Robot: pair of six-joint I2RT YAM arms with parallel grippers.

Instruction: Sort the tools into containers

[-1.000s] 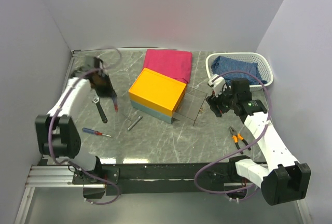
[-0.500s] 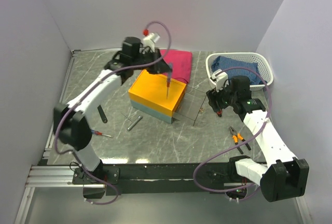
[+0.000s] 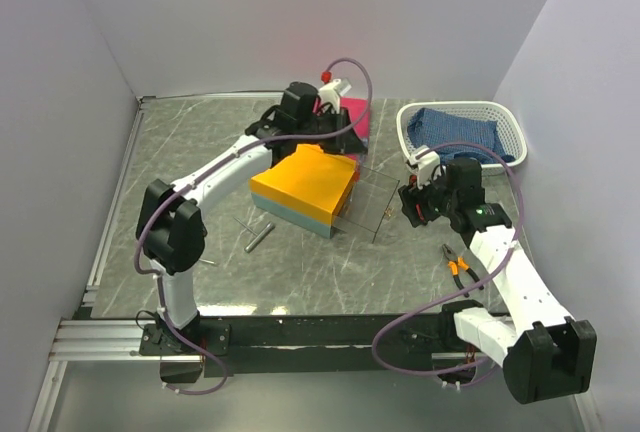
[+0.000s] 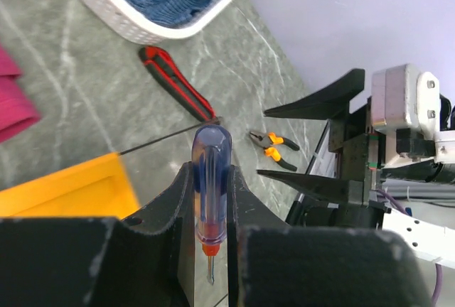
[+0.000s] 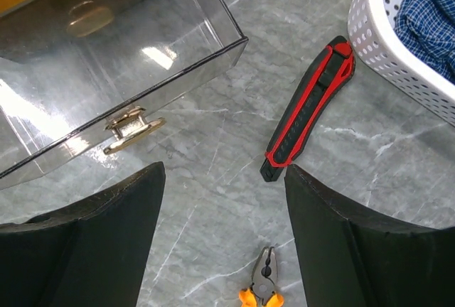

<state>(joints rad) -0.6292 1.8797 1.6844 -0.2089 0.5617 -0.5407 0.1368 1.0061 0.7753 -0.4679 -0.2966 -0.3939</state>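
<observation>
My left gripper [image 3: 330,124] is above the back edge of the box with the orange-yellow top [image 3: 303,181]. In the left wrist view it [image 4: 212,170] is shut on a screwdriver [image 4: 212,143] with a clear blue handle and a red collar. My right gripper [image 3: 414,202] is open and empty just right of the box's clear, pulled-out drawer [image 3: 366,202]. It [image 5: 225,172] hovers over the table between the drawer's latch [image 5: 131,126] and a red-and-black tool [image 5: 306,111]. Small orange-handled pliers [image 3: 458,267] lie near its arm. A thin grey tool [image 3: 258,239] lies left of the box. The wrench is hidden.
The white slotted basket [image 3: 513,137] at the back right holds a blue cloth [image 3: 455,132]. A pink cloth [image 3: 354,118] lies behind the box. Walls close in the left, back and right sides.
My left arm has swung from the table's left side, over the box, to its back edge with the screwdriver in its jaws. The right gripper has hardly moved.
</observation>
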